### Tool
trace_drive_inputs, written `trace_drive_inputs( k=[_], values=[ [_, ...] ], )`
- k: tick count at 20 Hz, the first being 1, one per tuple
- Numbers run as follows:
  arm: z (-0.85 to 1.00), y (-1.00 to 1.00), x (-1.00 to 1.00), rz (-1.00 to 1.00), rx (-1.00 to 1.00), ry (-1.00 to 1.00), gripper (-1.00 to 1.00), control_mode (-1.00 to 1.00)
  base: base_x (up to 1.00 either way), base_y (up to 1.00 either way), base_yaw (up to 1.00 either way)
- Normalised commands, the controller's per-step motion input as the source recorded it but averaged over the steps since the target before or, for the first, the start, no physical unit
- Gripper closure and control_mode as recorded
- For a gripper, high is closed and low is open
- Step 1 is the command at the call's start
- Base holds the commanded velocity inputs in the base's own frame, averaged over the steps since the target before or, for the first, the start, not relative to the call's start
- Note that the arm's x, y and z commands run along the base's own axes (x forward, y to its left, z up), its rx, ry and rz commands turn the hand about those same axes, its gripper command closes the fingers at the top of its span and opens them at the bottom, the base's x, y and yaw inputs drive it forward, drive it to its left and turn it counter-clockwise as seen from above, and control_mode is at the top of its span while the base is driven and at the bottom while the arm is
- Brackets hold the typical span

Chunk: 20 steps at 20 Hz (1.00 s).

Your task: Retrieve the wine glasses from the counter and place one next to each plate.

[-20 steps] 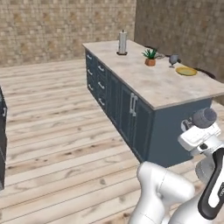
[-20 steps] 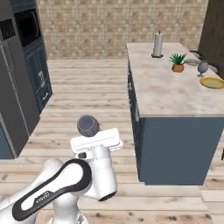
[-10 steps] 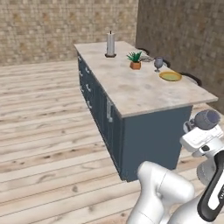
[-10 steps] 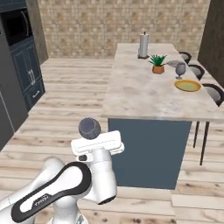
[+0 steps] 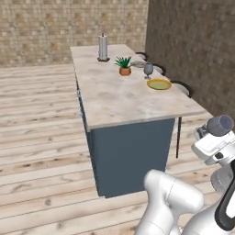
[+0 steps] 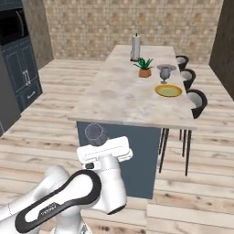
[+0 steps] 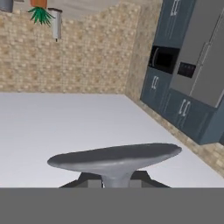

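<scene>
The gripper is closed on the stem of a wine glass, whose round grey foot spreads just above the finger tips in the hand view; in the right base view the bowl of that glass shows beside the white hand, carried low and well short of the island top. The hold at the stem appears chosen to keep the bowl clear of the fingers during transport. On the island top a second wine glass stands upright just beyond the yellow-rimmed plate, near it but apart, which reads as one place setting already served. A grey plate lies further along, partly hidden behind that glass; judged from this, the carried glass is meant for it. A small potted plant and a tall paper-towel roll stand beyond, and dark stools line the right side. No brand, label or writing can be read anywhere except on the arm's black band.
</scene>
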Motion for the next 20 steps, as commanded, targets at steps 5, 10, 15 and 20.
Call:
trace_drive_inputs(
  k=[5,10,15,20],
  values=[
    [0.0,0.0,0.0,0.0,0.0,0.0,1.0,1.0,0.02,-1.0,0.14],
    [0.0,0.0,0.0,0.0,0.0,0.0,1.0,1.0,0.04,-1.0,0.05],
    [0.0,0.0,0.0,0.0,0.0,0.0,1.0,1.0,0.37,-1.0,0.11],
    [0.0,0.0,0.0,0.0,0.0,0.0,1.0,1.0,0.63,-1.0,0.14]
  ],
)
